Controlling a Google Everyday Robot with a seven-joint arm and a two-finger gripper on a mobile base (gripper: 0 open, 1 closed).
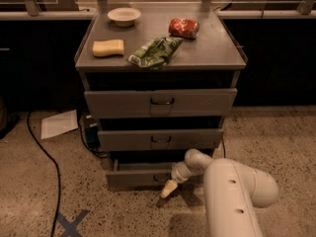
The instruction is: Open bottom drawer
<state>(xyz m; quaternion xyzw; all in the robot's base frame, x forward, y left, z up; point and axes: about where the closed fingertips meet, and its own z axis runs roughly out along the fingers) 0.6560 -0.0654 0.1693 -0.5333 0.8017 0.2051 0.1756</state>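
The bottom drawer (133,177) is the narrowest grey front, lowest in the grey metal cabinet (160,58). It stands pulled out a little, with a strip of its tray showing behind the front. Its small dark handle (159,177) is partly covered by my gripper (168,188), which sits right at the handle, tips pointing down-left toward the floor. My white arm (232,191) reaches in from the lower right.
The mid drawer (160,139) and top drawer (160,102) are above it. On top lie a white bowl (124,16), yellow sponge (108,48), green bag (155,52) and red can (183,27). A black cable (47,157) and paper (59,124) lie on the left floor.
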